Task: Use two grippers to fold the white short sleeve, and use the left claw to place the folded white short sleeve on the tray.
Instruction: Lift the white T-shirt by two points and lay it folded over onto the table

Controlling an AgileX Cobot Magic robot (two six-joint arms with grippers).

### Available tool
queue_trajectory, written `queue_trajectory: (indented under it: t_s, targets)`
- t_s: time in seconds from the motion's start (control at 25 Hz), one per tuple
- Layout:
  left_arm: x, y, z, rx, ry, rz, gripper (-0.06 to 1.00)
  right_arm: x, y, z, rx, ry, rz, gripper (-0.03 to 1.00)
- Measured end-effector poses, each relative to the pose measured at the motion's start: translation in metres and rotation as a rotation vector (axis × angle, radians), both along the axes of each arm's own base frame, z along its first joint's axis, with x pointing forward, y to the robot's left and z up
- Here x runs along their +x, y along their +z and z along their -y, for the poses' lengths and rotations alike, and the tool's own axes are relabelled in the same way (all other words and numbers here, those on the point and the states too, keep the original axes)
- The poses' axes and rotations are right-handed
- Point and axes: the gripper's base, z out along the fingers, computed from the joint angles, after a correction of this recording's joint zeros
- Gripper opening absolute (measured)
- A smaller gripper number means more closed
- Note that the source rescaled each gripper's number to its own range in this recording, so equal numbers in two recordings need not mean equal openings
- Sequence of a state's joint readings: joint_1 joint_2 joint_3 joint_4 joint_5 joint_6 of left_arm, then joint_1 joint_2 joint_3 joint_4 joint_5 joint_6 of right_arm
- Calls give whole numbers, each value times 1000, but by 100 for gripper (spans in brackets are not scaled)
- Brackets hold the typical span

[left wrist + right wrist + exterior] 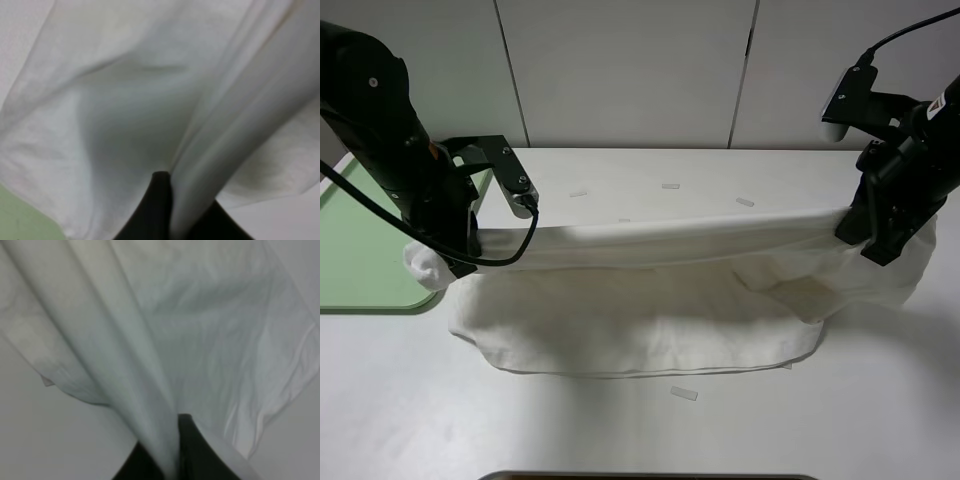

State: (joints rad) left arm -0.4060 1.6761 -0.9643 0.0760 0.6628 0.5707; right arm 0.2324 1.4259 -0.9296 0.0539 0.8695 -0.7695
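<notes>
The white short sleeve (650, 300) hangs stretched between my two grippers, its upper edge pulled taut across the table and its lower part resting on the tabletop. My left gripper (470, 245) is shut on the shirt's left end, just beside the tray (360, 250). My right gripper (870, 235) is shut on the right end. In the left wrist view white cloth (150, 110) fills the picture and is pinched between the dark fingers (157, 210). The right wrist view shows the same: cloth (200, 330) clamped between black fingers (192, 450).
The pale-green tray lies at the table's left edge, partly under the left arm. Small pale tape strips (683, 393) (670, 186) dot the white tabletop. Grey wall panels stand behind the table. A dark object edge (650, 476) shows at the front.
</notes>
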Motion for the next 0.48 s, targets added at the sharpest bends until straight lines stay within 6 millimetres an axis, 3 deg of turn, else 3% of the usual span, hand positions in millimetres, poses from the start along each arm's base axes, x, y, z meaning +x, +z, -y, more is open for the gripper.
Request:
queue_trajectory:
  t_s: [0.32,0.4,0.44,0.48]
  targets:
    - [-1,0,-1,17,-8,-6,7,0,0,0,-4,0,-3,0]
    - [-1,0,-5,39,-14,-12,14,0,0,3,-31,8,2,3]
    - [-1,0,-6,49,-17,-16,22,-1,0,4,-35,10,0,9]
    - [-1,0,-7,53,-17,-21,46,-1,1,4,-38,9,-1,19]
